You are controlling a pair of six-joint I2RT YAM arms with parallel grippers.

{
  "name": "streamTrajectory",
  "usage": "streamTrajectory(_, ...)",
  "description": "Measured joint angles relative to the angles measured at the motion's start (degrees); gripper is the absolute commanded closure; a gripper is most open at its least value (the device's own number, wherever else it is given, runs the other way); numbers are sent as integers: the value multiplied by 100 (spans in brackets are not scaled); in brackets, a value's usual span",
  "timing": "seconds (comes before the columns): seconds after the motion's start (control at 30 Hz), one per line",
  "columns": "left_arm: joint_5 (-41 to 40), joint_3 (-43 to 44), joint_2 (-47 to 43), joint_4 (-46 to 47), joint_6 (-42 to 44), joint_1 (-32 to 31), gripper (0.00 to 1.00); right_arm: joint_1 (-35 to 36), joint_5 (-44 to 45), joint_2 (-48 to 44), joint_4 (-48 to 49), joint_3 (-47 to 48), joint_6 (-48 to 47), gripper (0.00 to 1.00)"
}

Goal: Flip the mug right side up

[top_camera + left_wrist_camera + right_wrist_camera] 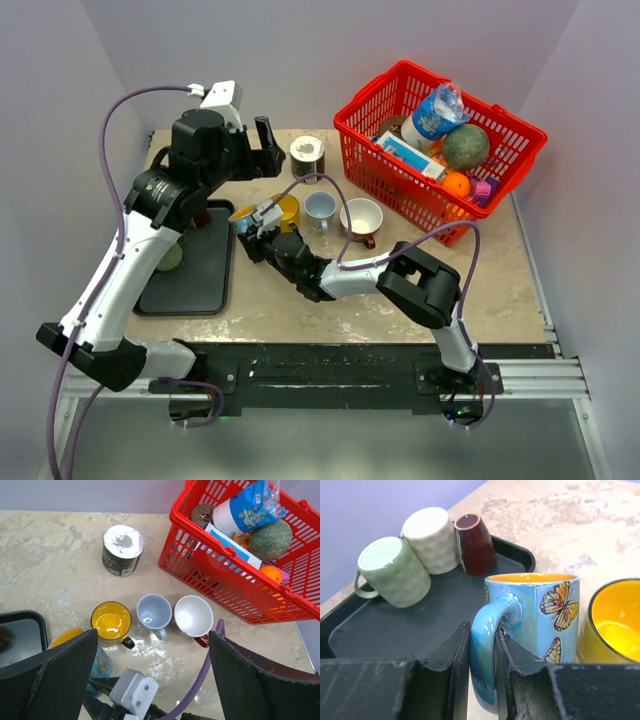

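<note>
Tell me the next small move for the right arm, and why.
Probably ease the butterfly mug upright and down until it rests on the table, ready for release. The right fingers clamp its handle, it is still tilted with its mouth leaning away from the gripper, and the yellow mug stands close beside it; its base is out of view.

Top and left wrist look down; right wrist faces butterfly mug (535, 625) closely
</note>
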Motion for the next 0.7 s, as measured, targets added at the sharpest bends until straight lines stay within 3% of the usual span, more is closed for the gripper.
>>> streamTrajectory(0.13, -63, 9, 155, -420, -308, 413, 3, -28, 2, 111, 254, 87, -114, 100)
streamTrajectory(0.33, 46, -584, 247, -844, -769, 1751, 1, -35, -37, 111, 1010, -129, -280, 100)
streamTrajectory(0.6, 192, -1290, 275, -1023, -1060, 2098, 1, -35, -66, 111, 1528, -525, -411, 100)
streamTrajectory(0.7, 302, -1462, 278, -1016, -1130, 2181, 6, -35, -122, 111, 1589, -549, -452, 100)
